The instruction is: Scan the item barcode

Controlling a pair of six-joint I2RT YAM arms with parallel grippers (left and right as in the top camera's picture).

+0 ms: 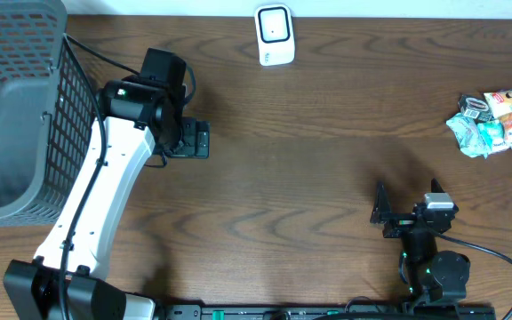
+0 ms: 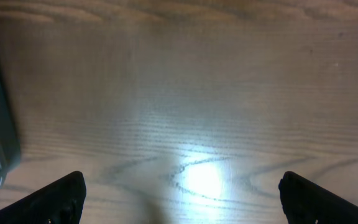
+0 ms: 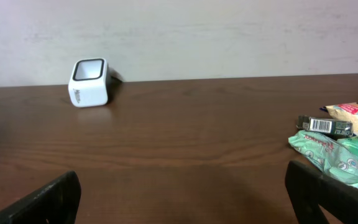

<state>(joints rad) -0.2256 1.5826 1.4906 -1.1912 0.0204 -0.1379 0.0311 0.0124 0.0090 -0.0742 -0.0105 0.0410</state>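
Dark wood table [image 1: 309, 160] takes up pretty much the whole shot. Biggest thing on it is a grey mesh basket [image 1: 69, 116] filling the far-left corner. The white left arm [image 1: 105, 191] runs up alongside the basket. The left gripper [image 1: 199, 140] hangs over bare wood just right of it, jaws spread wide with nothing between them. Its wrist view shows only wood grain, a bright glare patch, and a grey sliver at the left edge that looks like the basket. The right arm [image 1: 429, 258] is tucked low near the front edge, right of centre. The right gripper [image 1: 385, 213] is spread wide too, holding nothing. The snack packets [image 1: 496, 122] sit in a loose pile at the table's right edge, well apart from both grippers. The white scanner [image 1: 275, 34] stands at the back edge, around the middle, near the wall. Smallest bit: a black pack [image 3: 325, 125] on the pile, showing a white barcode label toward the right wrist camera.
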